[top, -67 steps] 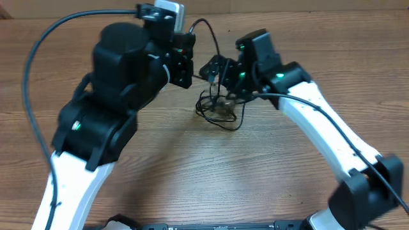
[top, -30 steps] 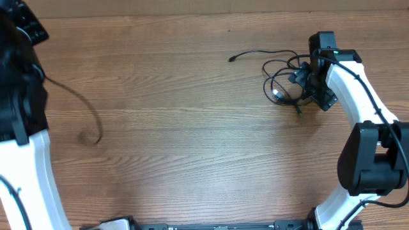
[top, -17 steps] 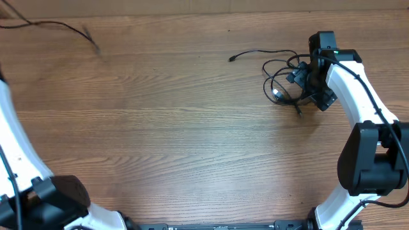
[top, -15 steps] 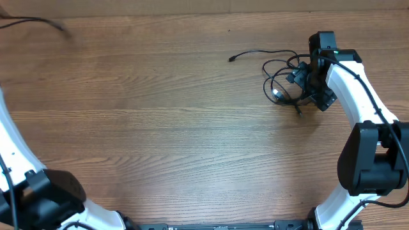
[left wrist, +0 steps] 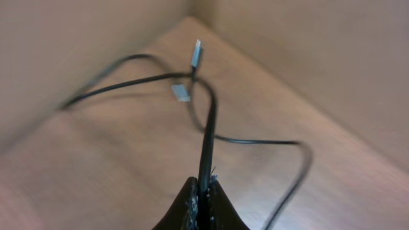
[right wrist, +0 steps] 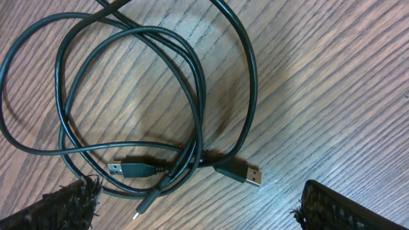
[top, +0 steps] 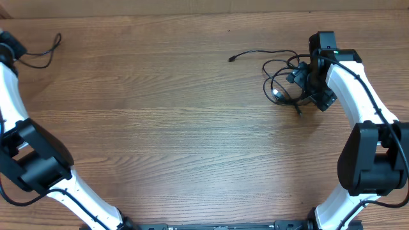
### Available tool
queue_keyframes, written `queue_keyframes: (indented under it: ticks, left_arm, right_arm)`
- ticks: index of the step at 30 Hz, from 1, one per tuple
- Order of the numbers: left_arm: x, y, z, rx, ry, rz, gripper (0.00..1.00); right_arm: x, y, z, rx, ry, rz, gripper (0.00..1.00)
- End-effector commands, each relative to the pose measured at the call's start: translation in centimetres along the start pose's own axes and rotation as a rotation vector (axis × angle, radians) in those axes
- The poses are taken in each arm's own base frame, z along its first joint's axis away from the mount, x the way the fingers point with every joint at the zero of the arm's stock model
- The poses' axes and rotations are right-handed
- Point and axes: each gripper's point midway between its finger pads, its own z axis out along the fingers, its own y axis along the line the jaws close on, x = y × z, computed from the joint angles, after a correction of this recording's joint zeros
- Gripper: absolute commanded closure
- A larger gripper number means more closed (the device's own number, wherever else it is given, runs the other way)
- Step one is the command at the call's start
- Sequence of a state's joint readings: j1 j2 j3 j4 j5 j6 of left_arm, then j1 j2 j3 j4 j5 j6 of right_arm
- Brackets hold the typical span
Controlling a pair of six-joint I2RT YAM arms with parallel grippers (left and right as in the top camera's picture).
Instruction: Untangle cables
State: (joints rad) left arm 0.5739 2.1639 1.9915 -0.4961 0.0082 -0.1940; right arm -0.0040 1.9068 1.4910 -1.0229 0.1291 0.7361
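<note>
Pulled away from the others, one thin black cable (top: 39, 66) lies at the table's far left corner. My left gripper (top: 13, 52) is shut on it. In the left wrist view the cord (left wrist: 208, 134) runs out from between the closed jaws (left wrist: 204, 191) to two silver plug ends (left wrist: 196, 53). The other cables (top: 281, 80) lie in loose overlapping loops at the right, one end (top: 232, 59) trailing left. My right gripper (top: 305, 82) stands open low over those loops (right wrist: 192, 102), its fingers (right wrist: 70, 204) either side of the USB plugs (right wrist: 241, 172), holding nothing.
The wooden table (top: 192, 140) stretches between the two arms. The left arm's white links (top: 19, 128) run down the left edge and the right arm's (top: 358, 96) down the right edge. A tan wall corner (left wrist: 307, 38) stands just behind the left cable.
The left arm has swung out to the table's far left corner, carrying its cable along. The right gripper and the looped cables have moved to the right.
</note>
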Motion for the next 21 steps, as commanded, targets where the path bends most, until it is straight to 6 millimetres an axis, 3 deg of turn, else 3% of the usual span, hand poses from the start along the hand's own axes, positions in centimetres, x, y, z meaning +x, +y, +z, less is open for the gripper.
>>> queue_keyframes:
  ticks: [1, 5, 8, 9, 14, 17, 21]
  left_arm:
    - [-2.5, -7.9, -2.4, 0.264, -0.07, 0.001, 0.93]
    - [-6.7, -14.7, -7.3, 0.379, -0.189, 0.079, 0.93]
    - [-8.3, -19.4, -10.9, 0.41, -0.261, 0.143, 0.93]
    - [-8.2, -19.9, -11.1, 0.386, -0.263, 0.145, 0.93]
    - [-5.5, -18.8, -9.1, 0.175, -0.204, 0.131, 0.94]
    - [-4.3, -16.5, -6.7, 0.085, -0.158, 0.102, 0.93]
    - [-4.3, -12.8, -4.3, 0.013, -0.145, 0.043, 0.91]
  right_arm:
    - [0.2, 0.2, 0.1, -0.001, 0.004, -0.009, 0.0]
    - [0.2, 0.2, 0.1, -0.001, 0.004, -0.009, 0.0]
    - [0.2, 0.2, 0.1, -0.001, 0.004, -0.009, 0.0]
    - [0.2, 0.2, 0.1, -0.001, 0.004, -0.009, 0.0]
    - [0.2, 0.2, 0.1, -0.001, 0.004, -0.009, 0.0]
    - [0.2, 0.2, 0.1, -0.001, 0.004, -0.009, 0.0]
    - [0.2, 0.2, 0.1, -0.001, 0.004, -0.009, 0.0]
